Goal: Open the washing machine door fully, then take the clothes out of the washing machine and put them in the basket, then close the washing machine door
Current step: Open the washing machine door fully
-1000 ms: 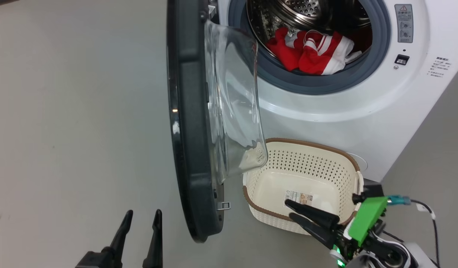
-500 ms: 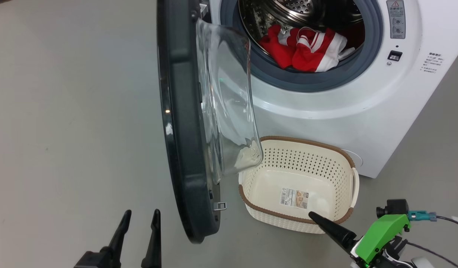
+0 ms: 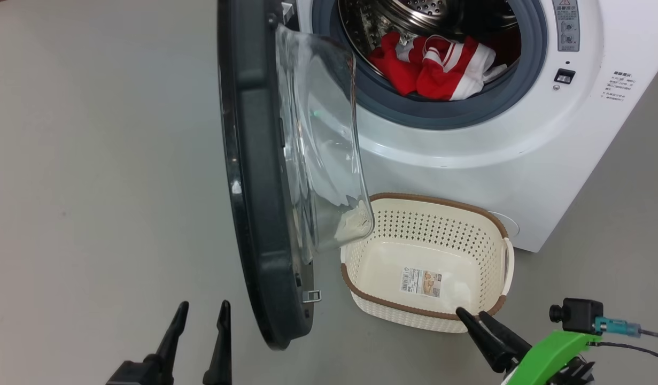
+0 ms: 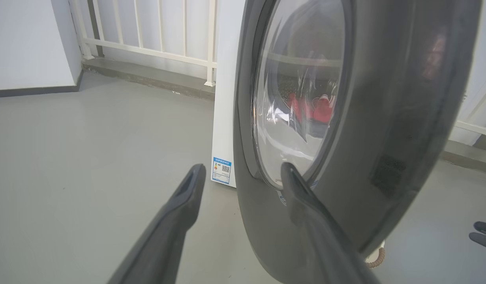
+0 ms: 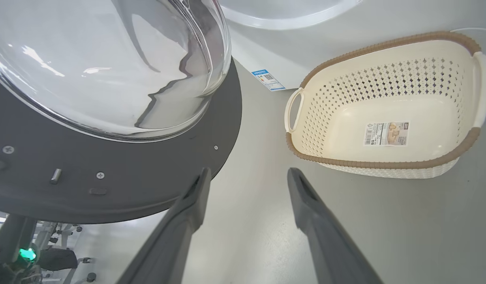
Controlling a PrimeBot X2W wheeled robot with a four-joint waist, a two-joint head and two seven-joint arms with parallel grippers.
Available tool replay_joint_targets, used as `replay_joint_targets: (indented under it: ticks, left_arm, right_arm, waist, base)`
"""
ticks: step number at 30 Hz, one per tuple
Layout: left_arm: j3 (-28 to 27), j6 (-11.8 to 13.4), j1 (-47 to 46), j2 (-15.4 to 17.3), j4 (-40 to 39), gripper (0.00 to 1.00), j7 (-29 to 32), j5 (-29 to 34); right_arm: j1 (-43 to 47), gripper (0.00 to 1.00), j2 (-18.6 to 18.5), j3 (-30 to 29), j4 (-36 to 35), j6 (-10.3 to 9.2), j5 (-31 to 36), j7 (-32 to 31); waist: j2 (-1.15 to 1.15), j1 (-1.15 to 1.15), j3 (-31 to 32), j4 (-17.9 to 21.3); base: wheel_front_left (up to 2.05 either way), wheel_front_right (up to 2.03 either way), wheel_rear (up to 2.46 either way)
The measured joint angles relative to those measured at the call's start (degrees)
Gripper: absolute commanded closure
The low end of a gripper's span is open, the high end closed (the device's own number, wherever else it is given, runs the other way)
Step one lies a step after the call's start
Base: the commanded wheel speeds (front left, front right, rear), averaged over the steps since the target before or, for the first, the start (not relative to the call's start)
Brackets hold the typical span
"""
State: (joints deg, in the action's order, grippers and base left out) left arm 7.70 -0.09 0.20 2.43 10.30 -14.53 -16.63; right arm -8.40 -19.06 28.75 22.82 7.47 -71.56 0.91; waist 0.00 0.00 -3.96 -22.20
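The washing machine [image 3: 467,176] stands at the upper right with its door [image 3: 259,176] swung out, edge-on toward me, the glass bowl [image 3: 323,160] bulging right. Red and white clothes [image 3: 433,67] lie in the steel drum. The cream basket [image 3: 427,267] sits on the floor in front of the machine with nothing in it but its sticker. My left gripper [image 3: 201,313] is open at the lower left, just left of the door's bottom edge. My right gripper [image 3: 470,315] is open, its fingers near the basket's front rim. The door [image 4: 345,138] looms close in the left wrist view, the basket [image 5: 385,118] in the right wrist view.
Grey floor [image 3: 93,160] stretches wide to the left of the door. A white railing [image 4: 148,27] and wall stand behind the machine. A small camera and cable [image 3: 580,315] sit on my right arm.
My right gripper has drawn back out of the basket toward the lower right. The camera has shifted, so machine and basket sit a little upper-left. The left gripper has stayed put.
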Motion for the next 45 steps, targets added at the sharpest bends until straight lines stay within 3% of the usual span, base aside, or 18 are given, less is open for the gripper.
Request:
replay_joint_targets:
  ticks: [8,12,17,23,31,38,45]
  left_arm:
    - [0.0,0.0,-0.01,0.0,0.0,0.0,0.0,0.0]
    - [-0.04,0.0,0.0,0.0,0.02,0.0,0.0,0.0]
    - [-0.2,0.0,0.02,0.0,0.02,0.0,0.0,0.0]
    - [-0.22,-0.02,0.06,0.0,0.04,0.0,0.0,0.0]
    - [-0.2,-0.44,0.17,0.0,0.09,0.0,-0.01,0.0]
    - [-0.16,-0.44,0.19,0.0,0.08,0.0,0.0,0.0]
    - [-0.16,-0.44,0.18,0.0,0.08,0.0,0.0,0.0]
  right_arm:
    - [-2.64,0.0,-3.2,8.57,3.03,0.0,2.19,12.24]
    - [-3.08,0.0,-3.57,8.78,4.47,0.0,4.46,13.28]
    - [-2.7,0.0,-1.77,-1.11,3.58,0.0,13.58,13.32]
    - [1.95,0.0,2.91,-11.39,0.33,0.0,24.95,13.32]
    - [6.45,0.0,7.15,-20.7,-4.78,0.0,37.19,13.4]
    - [8.92,0.0,9.61,-24.91,-8.36,0.01,43.74,13.57]
    - [10.63,0.0,10.43,-26.16,-7.73,0.01,45.01,13.58]
  waist:
    - [0.0,0.0,0.15,0.01]
    - [0.0,0.0,0.34,0.06]
    - [0.0,0.0,0.51,0.29]
    - [0.0,0.0,0.68,0.27]
    - [0.0,0.0,1.03,0.02]
    - [0.0,0.0,0.92,-0.25]
    - [0.0,0.0,0.84,-0.33]
  base:
    - [0.0,0.0,0.0]
    - [0.0,0.0,0.0]
    - [0.0,0.0,0.0]
    - [0.0,0.0,0.0]
    - [0.0,0.0,0.0]
    - [0.0,0.0,0.0]
    - [0.0,0.0,0.0]
